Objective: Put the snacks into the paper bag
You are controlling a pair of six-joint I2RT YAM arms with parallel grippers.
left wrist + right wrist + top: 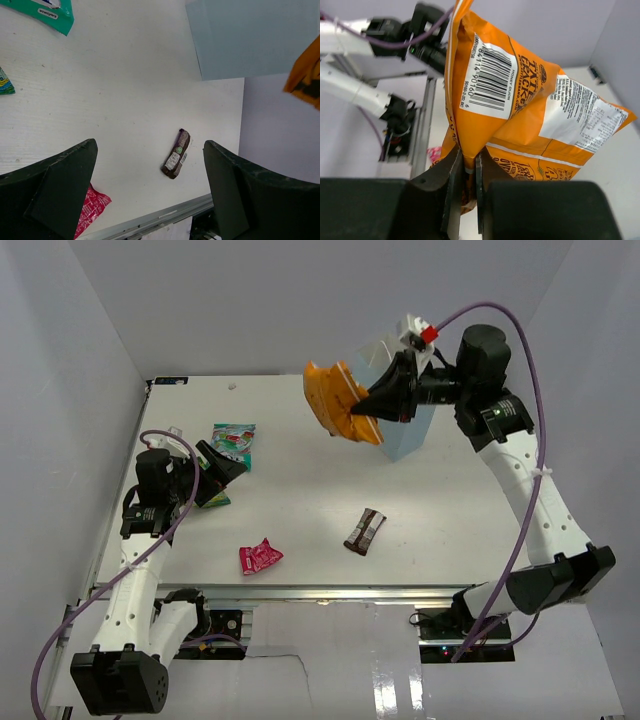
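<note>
- A small pink packet (260, 557) is lying on the white desk (300, 480), close to its near edge and left of the middle.
- A dark brown bar (365, 531) is lying flat a little farther in and to the right, well apart from the pink packet.
- The left fingers (60, 185) are hanging over the left part of the desk, spread wide and holding nothing. In the left wrist view the brown bar is showing in the gap between them, down on the desk and untouched.
- A green packet (215, 499) is lying just beside the left arm's wrist. It is partly hidden by the arm, so its print cannot be read.
- A teal, green and red pouch (234, 440) is lying flat farther back, just beyond the left fingers.
- The right fingers (451, 190) are reaching over the far right of the desk and pinching tight on an edge seam of a large orange chip bag (520, 100). The bag's barcode is facing the wrist camera.
- The chip bag is hanging in the air, clear of the desk, at the left side of the paper bag (408, 435) and near its top. Whether the two are touching cannot be told.
- The light-blue paper bag is standing upright at the far right of the desk, with its white inside showing at the open mouth.
</note>
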